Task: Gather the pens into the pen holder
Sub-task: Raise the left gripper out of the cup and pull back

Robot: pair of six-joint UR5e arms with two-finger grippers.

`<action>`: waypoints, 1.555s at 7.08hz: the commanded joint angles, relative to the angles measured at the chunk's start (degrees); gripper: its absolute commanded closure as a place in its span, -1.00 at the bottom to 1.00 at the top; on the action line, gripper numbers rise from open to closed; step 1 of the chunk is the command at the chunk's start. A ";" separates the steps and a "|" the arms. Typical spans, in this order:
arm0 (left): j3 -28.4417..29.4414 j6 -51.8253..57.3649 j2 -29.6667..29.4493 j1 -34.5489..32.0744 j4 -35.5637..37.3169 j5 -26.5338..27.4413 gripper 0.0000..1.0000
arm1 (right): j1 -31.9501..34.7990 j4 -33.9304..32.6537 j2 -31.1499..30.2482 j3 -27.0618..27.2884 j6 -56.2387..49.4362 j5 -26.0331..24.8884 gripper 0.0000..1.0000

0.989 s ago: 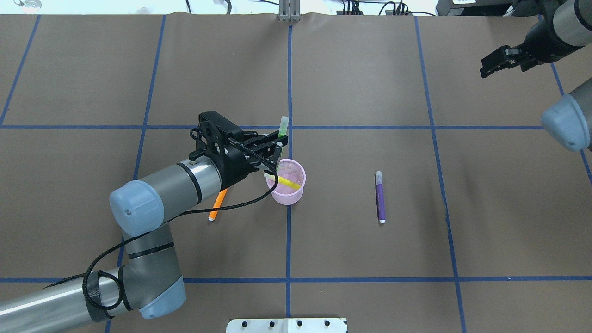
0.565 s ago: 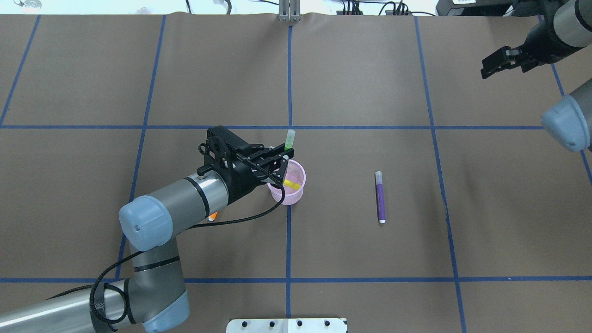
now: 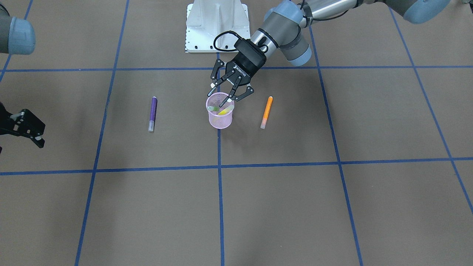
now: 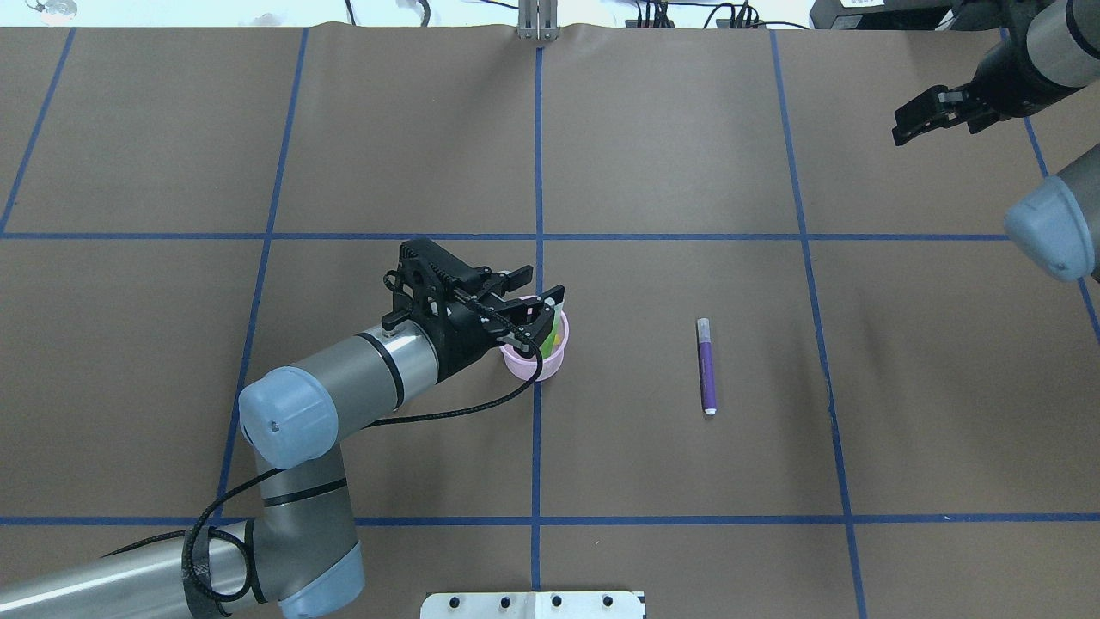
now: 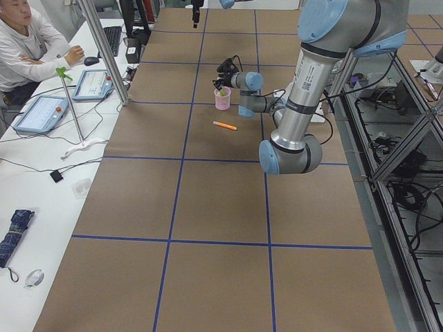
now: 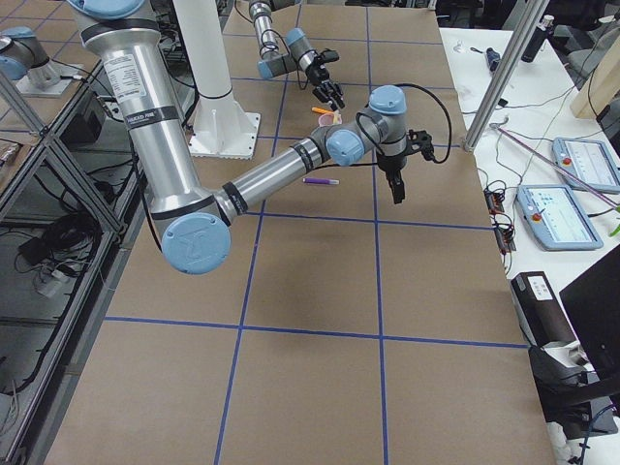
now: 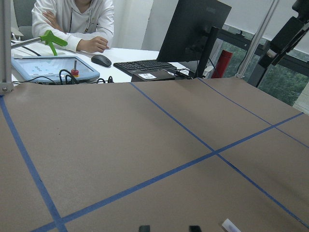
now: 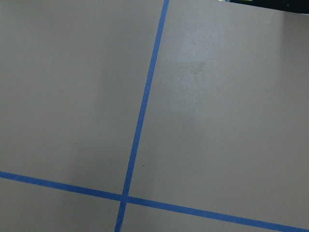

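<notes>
Pen holder (image 3: 220,117) and pens share a brown table (image 4: 687,129) marked with blue tape lines (image 4: 670,236). The left arm (image 4: 378,374) reaches in across the table's middle. Its left gripper (image 3: 221,92) hangs just above the holder's rim on the robot's side, fingers partly open and empty. The right gripper (image 4: 924,116) hovers well apart, near the table's far right corner; its fingers are wide open.

The holder, a pink mesh cup, stands upright on one tape line. Inside it lean the green pen (image 3: 213,108) and the yellow pen (image 3: 224,110), directly under the left gripper. The orange pen (image 3: 266,112) lies flat on the table near the holder on the robot's left. The purple pen (image 4: 706,365) lies flat farther off on the robot's right, between the two grippers.
</notes>
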 commanded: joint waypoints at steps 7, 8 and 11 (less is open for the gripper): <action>-2.10 -0.64 1.75 -11.12 21.36 -19.05 -1.00 | -2.38 0.00 2.89 1.57 2.90 0.22 -1.00; -2.01 -0.82 1.92 -14.03 27.97 -26.00 -1.00 | -2.73 0.00 2.71 1.39 2.99 0.22 -1.00; -1.05 -9.02 6.75 -15.21 30.92 -30.64 -1.00 | -2.82 -0.09 2.53 1.21 2.99 0.22 -1.00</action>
